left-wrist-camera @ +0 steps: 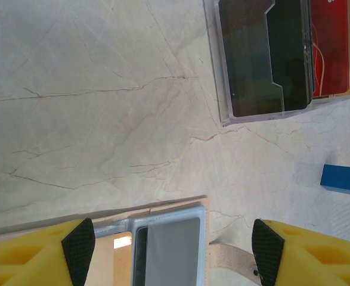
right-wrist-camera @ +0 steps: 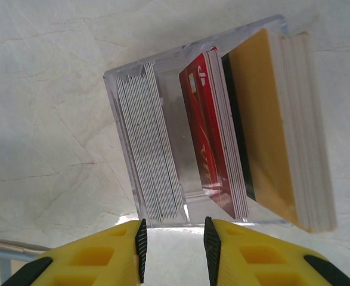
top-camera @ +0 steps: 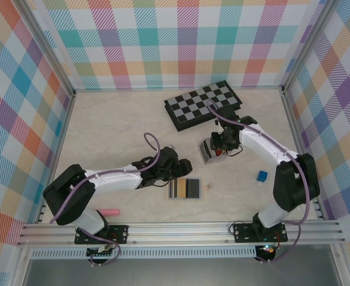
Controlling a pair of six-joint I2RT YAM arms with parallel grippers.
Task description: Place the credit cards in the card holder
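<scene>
Yellow fingers (left-wrist-camera: pixel 73 250) of the left gripper (top-camera: pixel 178 168) stand wide apart with nothing between them. In the left wrist view they straddle the card holder (left-wrist-camera: pixel 169 238), hanging over it without touching it. The card holder (top-camera: pixel 185 189) lies open and flat on the table (top-camera: pixel 115 131), its grey pockets facing up and tan edges showing around them. From above, the left gripper sits just beyond the holder's far left corner.

Beyond the card holder and a little to its right stands a clear plastic tray (top-camera: pixel 209 150), well apart from it. The credit cards (right-wrist-camera: pixel 210 137) stand on edge inside this tray: a grey-white stack (right-wrist-camera: pixel 151 149) on one side, then red cards, then a yellow-faced stack (right-wrist-camera: pixel 264 119) leaning against the far wall.

The right gripper (right-wrist-camera: pixel 175 247) hovers at the tray's near wall. Its pads are a narrow gap apart, and only pale table surface shows between them.

A small blue block (top-camera: pixel 262 176) sits to the right of the card holder, well apart. A pink pen (top-camera: pixel 109 212) lies to the holder's left, nearer the arm bases. A folded checkerboard (top-camera: pixel 203 104) lies far beyond the holder, past the tray.
</scene>
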